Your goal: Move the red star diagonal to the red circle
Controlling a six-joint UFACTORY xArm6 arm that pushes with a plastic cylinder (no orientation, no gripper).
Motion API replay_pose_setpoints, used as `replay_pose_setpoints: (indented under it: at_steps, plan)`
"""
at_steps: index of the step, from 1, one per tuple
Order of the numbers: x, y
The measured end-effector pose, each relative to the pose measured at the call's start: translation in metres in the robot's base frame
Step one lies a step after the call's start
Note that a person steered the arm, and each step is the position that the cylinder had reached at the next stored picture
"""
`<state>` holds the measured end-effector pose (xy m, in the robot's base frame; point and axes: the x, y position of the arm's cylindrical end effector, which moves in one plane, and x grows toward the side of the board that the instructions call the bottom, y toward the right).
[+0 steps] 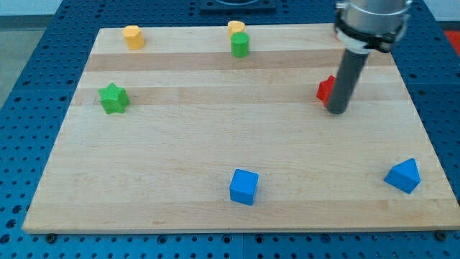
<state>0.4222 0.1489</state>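
Observation:
A red block point(325, 89) lies at the view's right on the wooden board point(180, 151). Its shape cannot be made out, as the dark rod hides its right part. My tip point(336, 112) rests on the board, touching or just off the red block's lower right side. A sliver of red point(334, 32) shows at the board's top right edge, behind the arm's wide body. I cannot tell what it is.
A yellow block point(133, 36) sits at the top left. Another yellow block point(236, 27) sits top centre, with a green cylinder point(240, 45) just below it. A green star point(113, 98) lies left, a blue cube point(244, 186) bottom centre, and a blue wedge-like block point(403, 175) bottom right.

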Motion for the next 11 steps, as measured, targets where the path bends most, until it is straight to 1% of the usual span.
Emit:
replay_pose_setpoints:
  at_steps: [1, 2, 3, 5, 9, 10, 11]
  plan:
    - [-0.005, 0.003]
    - [-0.005, 0.052]
    - [-0.011, 0.074]
    - [-0.017, 0.004]
    - [-0.098, 0.001]
    - [-0.112, -0.013]
    - [-0.119, -0.042]
